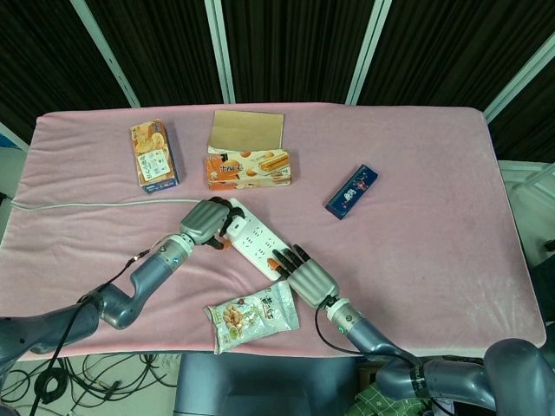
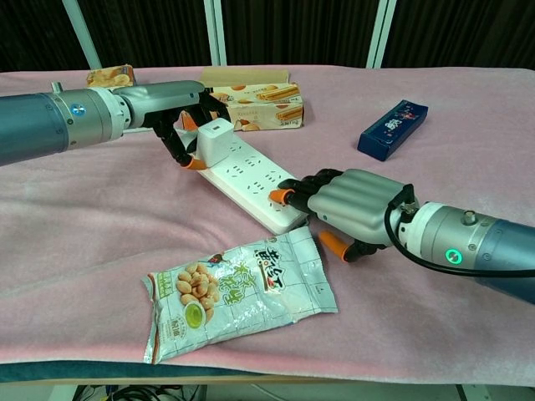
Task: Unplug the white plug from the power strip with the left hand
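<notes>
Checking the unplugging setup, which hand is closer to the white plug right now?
Left. The left hand grips the white plug; the right hand presses the strip's other end.

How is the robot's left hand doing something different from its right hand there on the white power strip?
The left hand is at the far end of the power strip, its fingers around the white plug. The right hand lies flat over the near end, pressing the strip down and holding nothing. The left reaches in from the side; the right comes from the near edge. Both have silver backs and orange-tipped fingers.
</notes>
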### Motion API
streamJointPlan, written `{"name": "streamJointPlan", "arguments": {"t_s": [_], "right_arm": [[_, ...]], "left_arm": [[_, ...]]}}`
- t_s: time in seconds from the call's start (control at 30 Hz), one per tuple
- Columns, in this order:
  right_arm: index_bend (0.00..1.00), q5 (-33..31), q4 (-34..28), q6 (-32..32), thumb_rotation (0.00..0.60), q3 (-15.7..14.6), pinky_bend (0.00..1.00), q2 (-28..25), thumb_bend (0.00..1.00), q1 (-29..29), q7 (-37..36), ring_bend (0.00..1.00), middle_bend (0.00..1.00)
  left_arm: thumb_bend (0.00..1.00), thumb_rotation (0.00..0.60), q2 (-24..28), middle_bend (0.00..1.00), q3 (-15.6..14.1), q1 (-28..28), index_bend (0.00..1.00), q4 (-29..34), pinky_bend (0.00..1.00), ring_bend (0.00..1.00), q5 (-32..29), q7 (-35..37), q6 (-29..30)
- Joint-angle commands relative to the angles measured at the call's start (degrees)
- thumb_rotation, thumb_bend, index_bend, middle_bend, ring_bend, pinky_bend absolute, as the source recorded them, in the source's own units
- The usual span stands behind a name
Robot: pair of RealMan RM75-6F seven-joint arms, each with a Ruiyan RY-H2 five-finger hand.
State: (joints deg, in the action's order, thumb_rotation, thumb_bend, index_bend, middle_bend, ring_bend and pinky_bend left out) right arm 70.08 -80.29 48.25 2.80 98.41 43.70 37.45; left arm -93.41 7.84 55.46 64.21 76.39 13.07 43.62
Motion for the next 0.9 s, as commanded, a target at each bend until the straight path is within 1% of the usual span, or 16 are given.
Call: {"name": "streamJointPlan", "arguments": {"t_s": [0.03, 0.13, 0.3, 0.53, 0.9], "right_arm": [[0.05, -0.12, -0.13, 0.06, 0.600, -0.05, 0.06, -0.10, 0.62, 0.06, 0.12, 0.07, 0.06], [0.05, -0.31, -0.27, 0.03, 0.600, -0.15, 0.06, -0.15, 0.62, 0.11, 0.17, 0.07, 0.06], [0.05, -0.45, -0.44, -0.04, 0.600, -0.41, 0.06, -0.30, 0.62, 0.29, 0.50, 0.07, 0.06], [0.06, -0.71, -0.66, -0.22, 0.600, -0.67, 0.06, -0.43, 0.62, 0.56, 0.70, 0.07, 0.07], [0.06, -0.98, -1.41, 0.07, 0.600, -0.78, 0.06, -0.95, 0.62, 0.96, 1.39, 0.08, 0.08]], "left_arm": [[0.64, 0.600, -0.22, 0.68, 0.69, -0.57, 0.69, 0.40, 0.23, 0.25, 0.88, 1.09, 2.35], [0.64, 0.600, -0.93, 0.68, 0.97, -1.16, 0.69, 0.25, 0.23, 0.26, 1.31, 2.92, 3.70], [0.64, 0.600, -1.41, 0.68, 1.69, -1.38, 0.70, 0.22, 0.23, 0.26, 1.68, 6.38, 4.29], [0.64, 0.600, -1.53, 0.69, 2.32, -1.34, 0.70, 0.67, 0.23, 0.26, 2.76, 7.44, 5.79], [0.64, 0.600, -1.07, 0.69, 2.01, -1.37, 0.70, 1.20, 0.23, 0.26, 2.75, 6.97, 4.82]]}}
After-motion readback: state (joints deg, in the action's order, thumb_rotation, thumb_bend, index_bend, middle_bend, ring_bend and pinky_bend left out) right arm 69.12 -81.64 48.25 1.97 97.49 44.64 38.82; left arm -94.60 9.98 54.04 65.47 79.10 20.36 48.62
